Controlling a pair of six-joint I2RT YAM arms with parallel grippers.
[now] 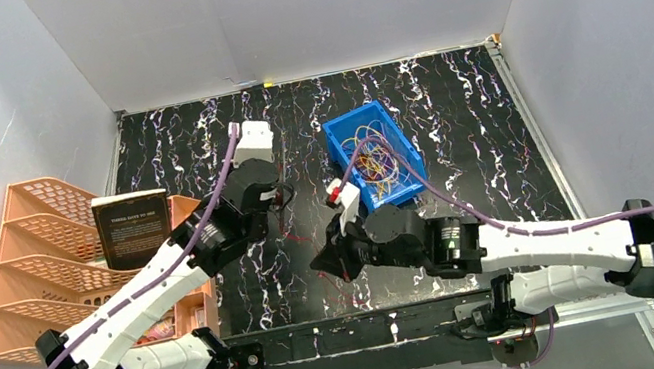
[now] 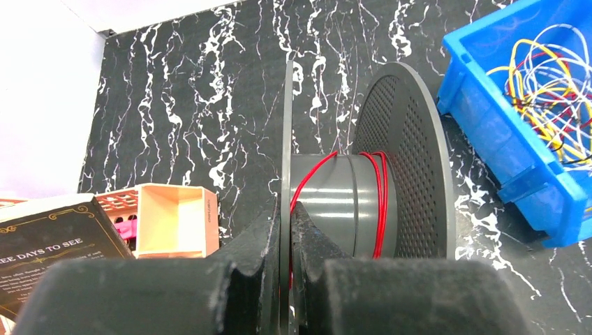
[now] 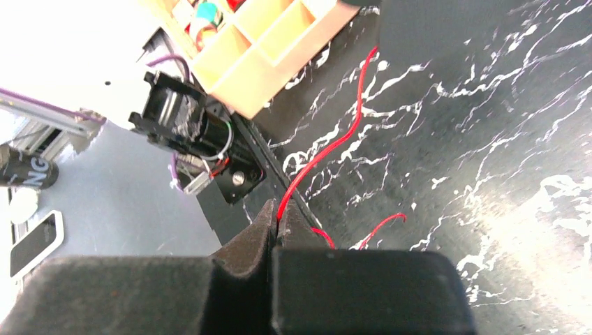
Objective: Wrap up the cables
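My left gripper (image 2: 286, 209) is shut on the thin near flange of a grey spool (image 2: 335, 202), held on edge above the black marbled table. A red cable (image 2: 381, 202) runs round the spool's hub in a few turns. In the top view this gripper (image 1: 276, 196) sits left of centre. My right gripper (image 3: 278, 213) is shut on the same red cable (image 3: 342, 139), which rises from the fingertips across the table; a loose red end (image 3: 382, 225) curls beside them. The other cables (image 1: 379, 167), yellow, red and white, lie tangled in a blue bin (image 1: 339, 132).
An orange mesh rack (image 1: 41, 255) with a dark book (image 1: 133, 229) leaning on it stands at the left edge. An orange compartment box (image 2: 174, 220) sits beside it. The blue bin (image 2: 509, 139) is right of the spool. Grey walls close in three sides.
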